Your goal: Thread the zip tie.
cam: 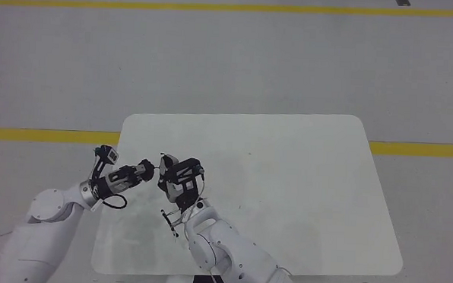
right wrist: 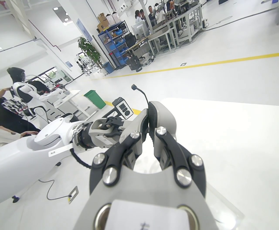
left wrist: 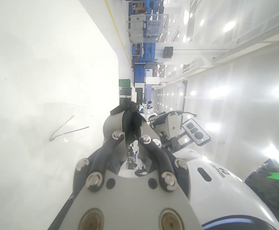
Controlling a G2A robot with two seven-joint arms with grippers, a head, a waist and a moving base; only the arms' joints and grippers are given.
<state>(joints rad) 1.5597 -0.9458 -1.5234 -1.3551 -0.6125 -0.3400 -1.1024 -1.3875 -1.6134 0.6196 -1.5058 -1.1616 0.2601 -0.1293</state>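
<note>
A black zip tie sticks out of my right gripper, which is shut on its strap; the head end curves up beyond the fingertips. My left gripper is shut too, and a short black strip end pokes out at its tips. In the top view the left gripper and the right gripper face each other almost tip to tip over the table's left part, with the zip tie between them. How the strap runs between the two grippers is hidden.
The white table stretches away to the right and back. A thin dark bent line lies on it near the grippers. The table's left edge is close by.
</note>
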